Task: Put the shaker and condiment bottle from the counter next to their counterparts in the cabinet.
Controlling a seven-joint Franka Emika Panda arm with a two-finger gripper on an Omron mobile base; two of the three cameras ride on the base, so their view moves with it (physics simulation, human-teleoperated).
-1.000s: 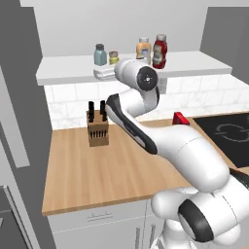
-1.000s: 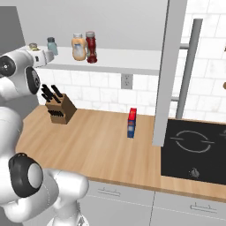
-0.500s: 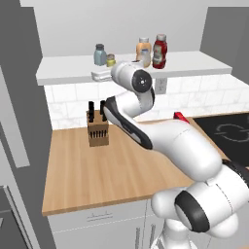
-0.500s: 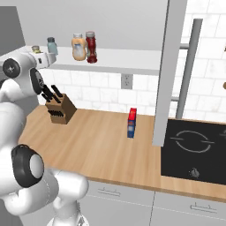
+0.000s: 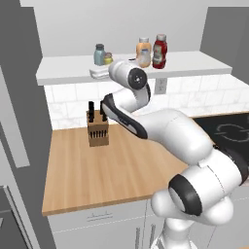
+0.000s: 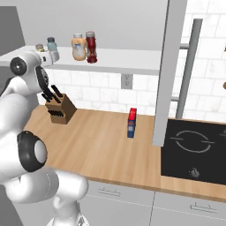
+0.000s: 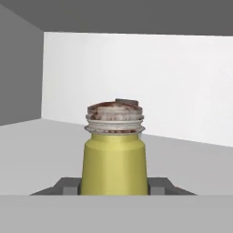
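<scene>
My gripper [image 7: 113, 189] is shut on the yellow-green shaker [image 7: 114, 154], whose worn silver cap faces the cabinet's pale back wall [image 7: 182, 91]. In the left base view the shaker [image 5: 108, 58] sits at the cabinet [image 5: 63, 73] board, just right of the blue-grey shaker [image 5: 99, 53], with the gripper [image 5: 104, 66] under it. The red condiment bottle [image 5: 159, 51] stands on the same board beside the pale orange bottle [image 5: 143, 52]. From the right I see the shaker [image 6: 39, 47], the gripper [image 6: 44, 53], the blue-grey shaker [image 6: 51, 43] and the condiment bottle [image 6: 90, 47]. I cannot tell whether the shaker rests on the board.
A knife block [image 5: 97, 129] stands on the wooden counter [image 5: 121, 170] below the shelf. A small red and blue box [image 6: 131, 122] stands near the black cooktop [image 6: 194, 150]. A grey upright panel [image 6: 165, 70] rises right of the shelf.
The arm's wrist has shifted slightly left toward the shelf. The shaker stays in the grip but is now closer to the blue-grey shaker; the bottles have not moved.
</scene>
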